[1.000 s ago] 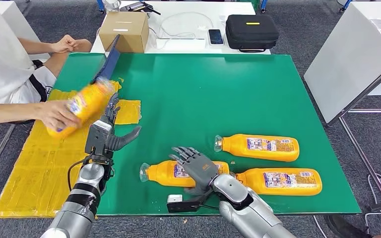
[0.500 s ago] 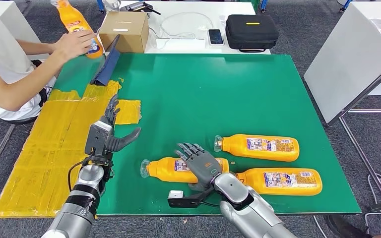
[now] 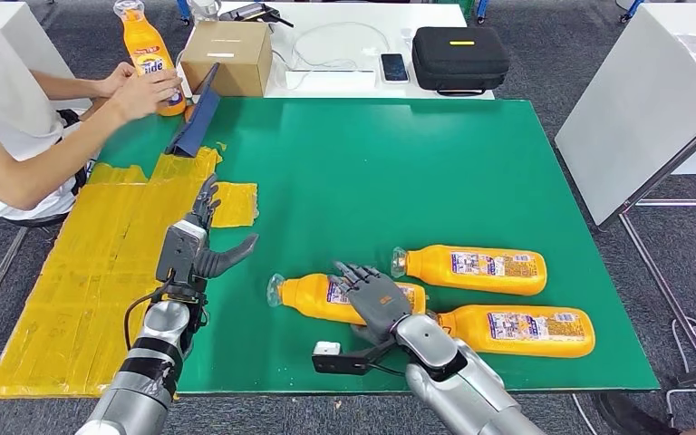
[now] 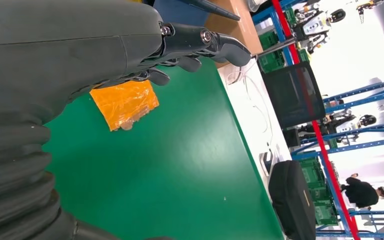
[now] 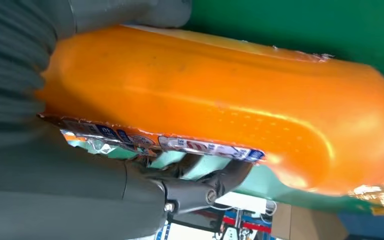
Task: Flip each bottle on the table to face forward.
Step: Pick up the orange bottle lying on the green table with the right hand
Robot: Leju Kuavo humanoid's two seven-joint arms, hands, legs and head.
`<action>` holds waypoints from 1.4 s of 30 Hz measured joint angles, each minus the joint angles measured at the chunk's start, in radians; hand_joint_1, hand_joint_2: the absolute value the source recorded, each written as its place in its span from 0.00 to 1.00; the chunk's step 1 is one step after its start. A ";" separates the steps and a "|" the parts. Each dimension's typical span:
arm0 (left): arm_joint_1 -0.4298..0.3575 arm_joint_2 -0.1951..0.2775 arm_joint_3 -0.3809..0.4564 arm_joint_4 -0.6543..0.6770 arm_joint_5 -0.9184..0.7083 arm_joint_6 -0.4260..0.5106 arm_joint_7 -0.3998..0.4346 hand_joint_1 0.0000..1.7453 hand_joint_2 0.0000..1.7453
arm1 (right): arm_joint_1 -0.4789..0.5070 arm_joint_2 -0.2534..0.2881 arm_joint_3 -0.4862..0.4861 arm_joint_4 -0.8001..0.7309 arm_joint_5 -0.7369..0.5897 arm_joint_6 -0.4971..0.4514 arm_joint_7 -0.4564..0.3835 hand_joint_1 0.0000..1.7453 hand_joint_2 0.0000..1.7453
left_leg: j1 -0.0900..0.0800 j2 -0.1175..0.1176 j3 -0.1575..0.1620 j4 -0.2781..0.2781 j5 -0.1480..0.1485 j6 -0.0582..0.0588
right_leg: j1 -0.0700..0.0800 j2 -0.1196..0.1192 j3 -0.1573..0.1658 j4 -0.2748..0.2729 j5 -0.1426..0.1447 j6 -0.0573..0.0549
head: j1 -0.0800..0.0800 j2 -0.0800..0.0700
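Three orange plastic bottles lie on their sides on the green surface, all near its front right part, caps pointing toward the left edge. Back bottle sits apart, label up. Front-right bottle lies closest to the front edge, label up too. Front-left bottle is the one under the right robot hand: fingers drape over its label section from the front side, cap end sticking out past the fingers toward the left edge. Right wrist view confirms contact — orange body pressed against the palm, dark fingers curled round the labelled side. So right robot hand grips the front-left bottle, bottle resting on the surface.

Left robot hand hovers over the left part of the surface, just beside the yellow plastic sheet that covers the left edge. Fingers spread, thumb out, nothing in it. Well apart from all three lying bottles.

Fourth orange bottle stands upright at the back left corner, a person's hand on it. Brown cardboard box just beside it, behind the surface. Black zip case and phone on the white table further back.
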 joint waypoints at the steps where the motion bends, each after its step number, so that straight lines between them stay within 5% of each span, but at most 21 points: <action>1: -0.001 -0.001 0.000 0.000 0.001 -0.002 0.000 0.00 1.00 | -0.006 0.002 0.001 0.013 0.003 0.003 -0.001 0.96 1.00 | 0.000 0.000 0.000 0.000 0.000 0.000 | 0.000 0.000 0.000 0.000 0.000 0.000 | 0.000 0.000; 22: -0.005 -0.013 -0.009 -0.055 0.019 -0.004 0.000 0.00 1.00 | -0.051 0.042 -0.015 0.116 -0.128 -0.035 -0.125 1.00 1.00 | 0.000 0.005 0.006 0.000 0.001 0.001 | 0.000 0.002 0.003 0.000 0.003 -0.002 | 0.000 0.000; 42: -0.005 -0.019 -0.018 -0.055 0.021 0.030 0.000 0.00 1.00 | 0.151 0.102 -0.178 -0.189 -0.327 -0.234 -0.272 1.00 1.00 | 0.000 0.002 0.000 0.000 0.001 0.000 | 0.000 0.001 -0.001 0.000 0.002 -0.002 | 0.000 0.000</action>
